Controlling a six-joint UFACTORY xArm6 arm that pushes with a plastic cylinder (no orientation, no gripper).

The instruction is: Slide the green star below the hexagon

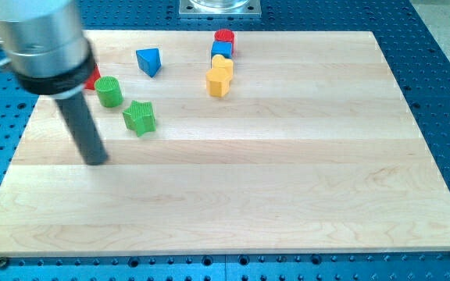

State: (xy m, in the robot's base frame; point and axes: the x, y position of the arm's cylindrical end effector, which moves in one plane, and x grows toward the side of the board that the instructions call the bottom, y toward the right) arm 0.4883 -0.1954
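The green star (140,117) lies on the wooden board (287,172) at the upper left. My tip (96,161) rests on the board to the lower left of the star, about a block's width away, not touching it. Two yellow blocks stand at the top centre. The lower one looks like the hexagon. The upper one touches it from above. The star is well to the left of both and lower in the view.
A green cylinder (108,91) stands just up-left of the star. A blue triangle (149,61) lies above it. A red block (93,76) is mostly hidden behind the rod. A blue cube (222,49) and a red cylinder (224,36) stack above the yellow blocks.
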